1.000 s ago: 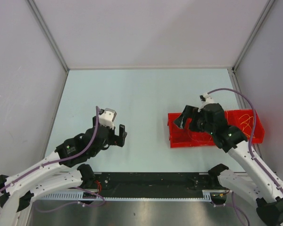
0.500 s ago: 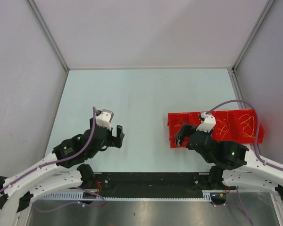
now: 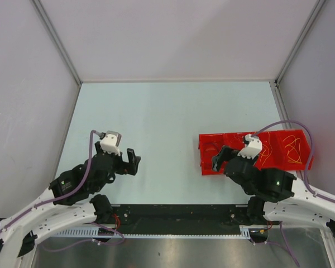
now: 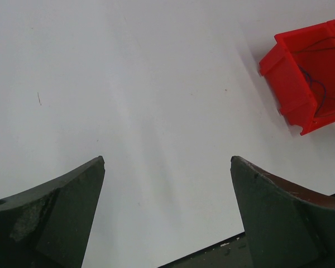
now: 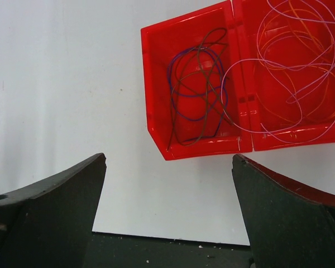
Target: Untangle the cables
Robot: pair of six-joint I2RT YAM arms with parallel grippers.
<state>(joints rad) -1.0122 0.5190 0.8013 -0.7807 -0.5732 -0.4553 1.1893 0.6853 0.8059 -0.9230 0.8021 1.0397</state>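
Note:
The cables lie in a red three-compartment bin (image 3: pixel 301 163) at the table's right. Dark purple and brown loops (image 5: pixel 198 92) curl in its left compartment. Pale lilac and orange loops (image 5: pixel 301 67) fill the middle one, and one pale loop crosses the divider. From the top view, yellow loops (image 3: pixel 293 148) show at the bin's right end. My right gripper (image 5: pixel 169 157) is open and empty, hovering near the bin's near-left corner (image 3: pixel 222 158). My left gripper (image 4: pixel 167 162) is open and empty over bare table at the left (image 3: pixel 131 162). Its wrist view catches the bin (image 4: pixel 290 84) far right.
White enclosure walls (image 3: pixel 56 67) surround the pale table on three sides. A black base rail (image 3: pixel 178 215) runs along the near edge between the arm bases. A thick lilac arm cable (image 3: pixel 285 124) arcs above the bin's back.
My right arm has pulled back from over the bin toward the near edge, uncovering its right half. My left gripper has drifted left. Both jaws stayed open.

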